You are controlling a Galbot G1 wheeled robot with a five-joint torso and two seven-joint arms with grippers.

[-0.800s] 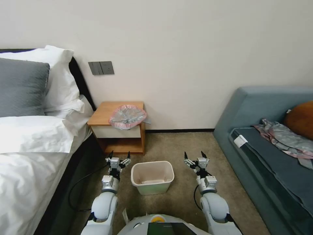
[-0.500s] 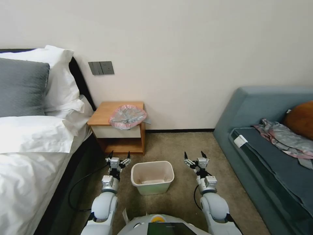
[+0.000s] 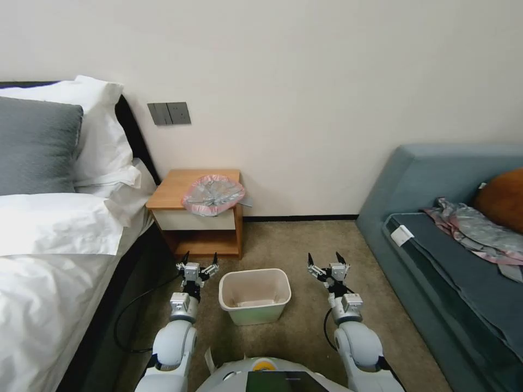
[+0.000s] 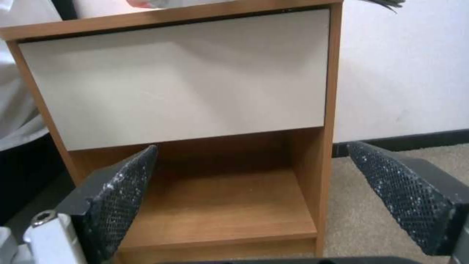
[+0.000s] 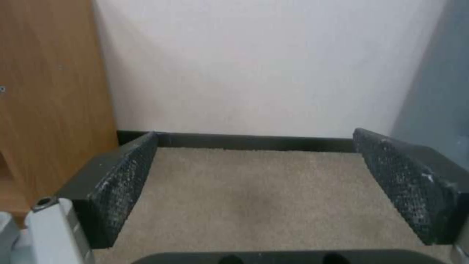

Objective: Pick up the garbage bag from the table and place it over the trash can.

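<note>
Two arms reach out low in front of us, and nothing has moved since a moment ago. We are sitting still, so the job has not really started.

On the far left is the bed [image 3: 49, 239] with its white pillows. Next comes the table [image 3: 170, 191], standing against the wall. The garbage bag [image 3: 213, 194] lies crumpled on the table top, at the side away from the bed, and its pink rim hangs a little over the front edge. No end effector is touching it.

Our left end effector [image 3: 199, 258] hangs low, in front of the table and just beside the trash can [image 3: 254, 296]. Its fingers are spread wide with nothing between them. From the left wrist view we look at the table's white drawer front [image 4: 176, 80] and the lower shelf [image 4: 215, 205], so this arm is well below the bag.

The trash can stands on the carpet between our two arms. It has no bag over it yet.

Our right end effector [image 3: 326, 258] hangs on the other side of the trash can. Its fingers are spread wide too, and they hold nothing. The right wrist view looks at bare carpet and the wall.

On the far right is the blue sofa [image 3: 436, 174] with another crumpled garbage bag on it.

We think an arm must go up and forward to reach the bag.
</note>
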